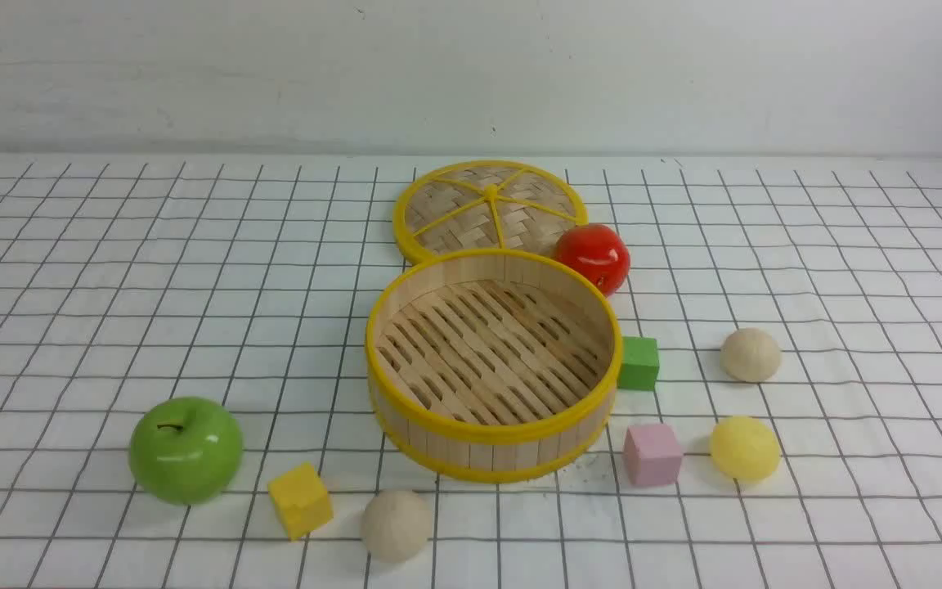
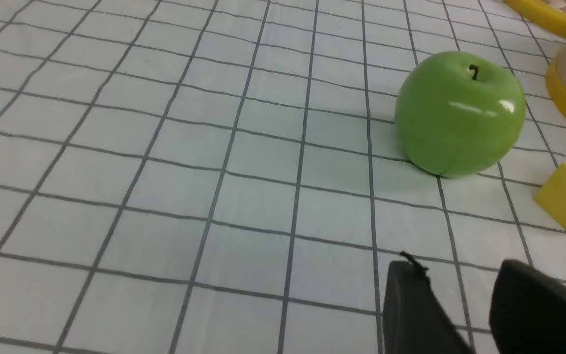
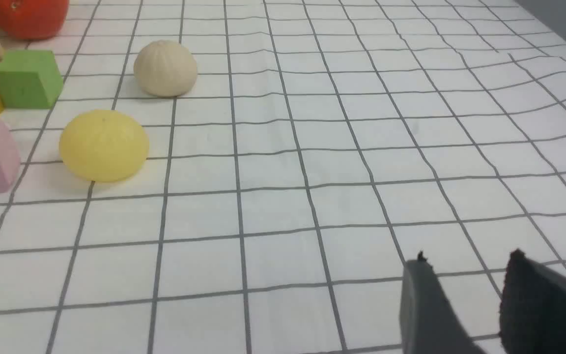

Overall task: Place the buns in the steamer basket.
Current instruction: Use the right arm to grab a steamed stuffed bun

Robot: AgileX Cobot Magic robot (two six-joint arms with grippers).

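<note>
The steamer basket (image 1: 494, 425), a round wooden-slat tub with yellow rims, stands empty mid-table. One beige bun (image 1: 395, 525) lies in front of it, near its left side. A second beige bun (image 1: 751, 354) and the pale yellow bun (image 1: 745, 447) lie to its right; both also show in the right wrist view, beige (image 3: 165, 68) and yellow (image 3: 103, 145). Neither gripper shows in the front view. My left gripper (image 2: 455, 268) is empty with its jaws apart, near the green apple. My right gripper (image 3: 467, 258) is empty with its jaws apart, well away from the buns.
A green apple (image 1: 186, 449) and a yellow cube (image 1: 300, 500) lie front left. A red apple (image 1: 593, 258) and the flat woven lid (image 1: 489, 209) lie behind the basket. A green cube (image 1: 639, 363) and a pink cube (image 1: 652, 454) lie between the basket and the right buns.
</note>
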